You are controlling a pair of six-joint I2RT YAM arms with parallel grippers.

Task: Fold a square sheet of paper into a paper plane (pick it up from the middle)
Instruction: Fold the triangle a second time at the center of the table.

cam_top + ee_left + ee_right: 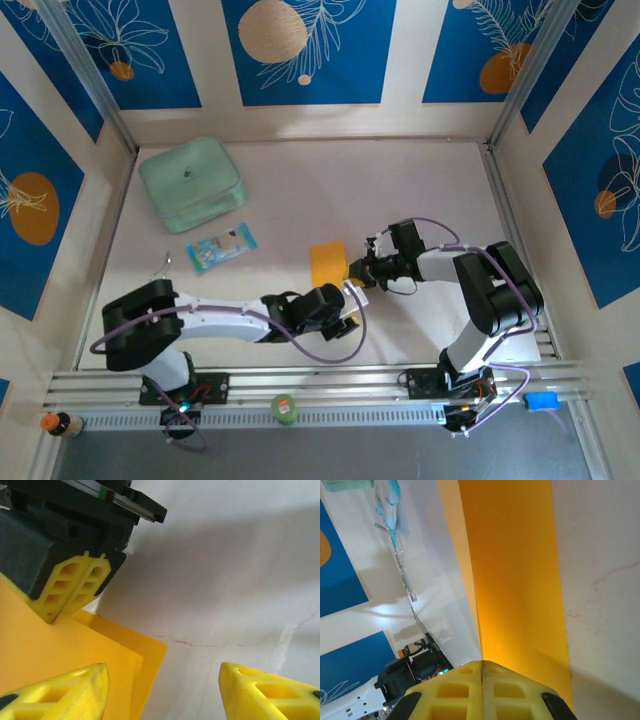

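Pinching the paper (327,264) mid-fold, the right hand (481,666) needs the released left hand (162,690) to press the crease next.

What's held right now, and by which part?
Right gripper pinches the thin orange-yellow sheet of paper at its edge nearest that arm, fingers shut. Left gripper, open, holds nothing.

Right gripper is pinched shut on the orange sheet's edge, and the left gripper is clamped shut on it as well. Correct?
Not quite. The left gripper is open: the left wrist view shows its fingers standing apart, gripping nothing. The right gripper is indeed pinched shut on the edge of the orange sheet.
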